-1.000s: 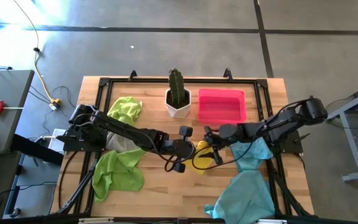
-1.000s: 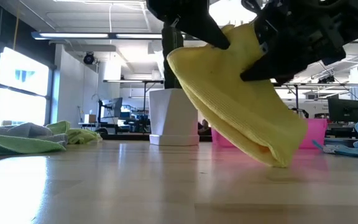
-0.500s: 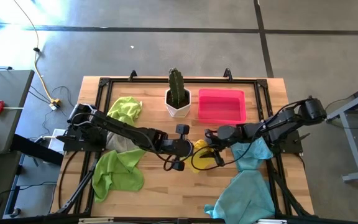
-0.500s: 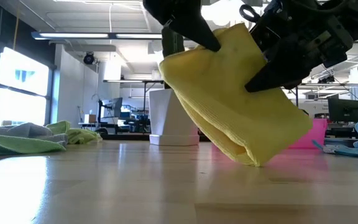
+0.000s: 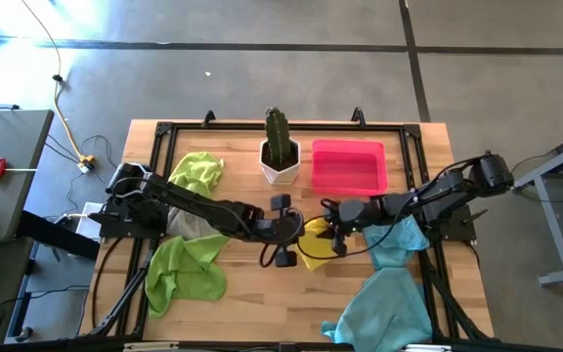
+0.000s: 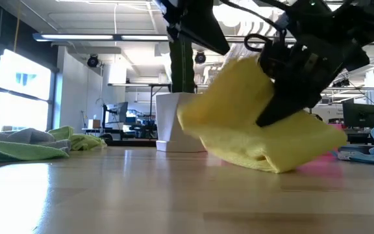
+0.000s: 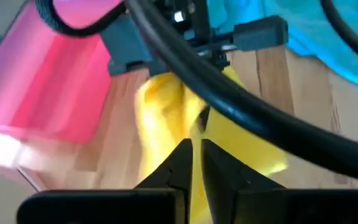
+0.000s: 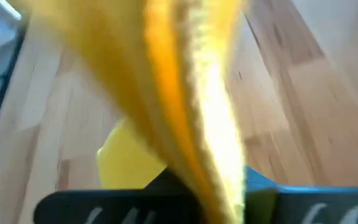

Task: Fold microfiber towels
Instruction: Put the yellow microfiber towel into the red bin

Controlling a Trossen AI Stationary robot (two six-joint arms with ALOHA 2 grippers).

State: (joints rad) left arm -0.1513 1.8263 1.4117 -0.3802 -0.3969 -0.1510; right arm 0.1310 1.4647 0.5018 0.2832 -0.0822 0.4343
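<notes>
Six towels were visible: two lime green (image 5: 186, 262), one grey (image 5: 180, 223), one yellow towel (image 5: 313, 242), two light blue (image 5: 389, 293). The yellow one, bunched and folded, sagged at mid-tabletop (image 5: 252, 303), lower than a second before. The right end effector (image 5: 336, 238) had clamped onto it; the left end effector (image 5: 296, 233) was nearly together beside it.

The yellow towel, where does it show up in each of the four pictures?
High view: the yellow towel lies mid-table between both arms.
Low view: centre-right, bottom edge on the table.
Left wrist view: centre.
Right wrist view: fills the middle.
Shared landmark: the pink tray, also in the left wrist view.
</notes>
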